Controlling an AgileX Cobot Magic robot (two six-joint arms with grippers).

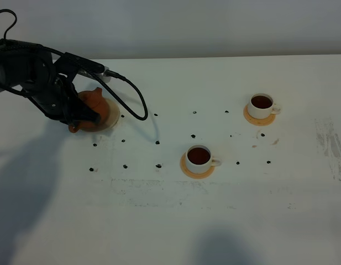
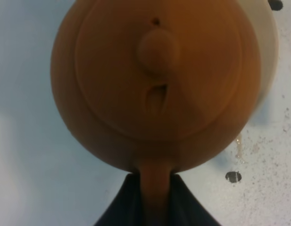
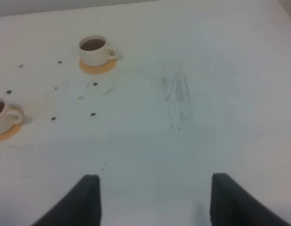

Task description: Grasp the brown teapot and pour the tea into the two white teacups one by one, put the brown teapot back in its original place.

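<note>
1. The white table (image 1: 225,221) bore small black dots, grey scuffs along its right side, and soft shadows at the near edge; a pale wall stood behind.
2. The brown teapot (image 1: 93,107) sat on the cream plate (image 1: 114,117) at the left, partly hidden by the left gripper (image 2: 154,197), whose fingers flanked its handle; whether they clamped it was unclear.
3. Both white teacups (image 1: 199,159) (image 1: 262,106) held tea on orange coasters (image 1: 185,168).
4. The right gripper (image 3: 152,200) stood spread, empty.
5. No writing was legible.
</note>
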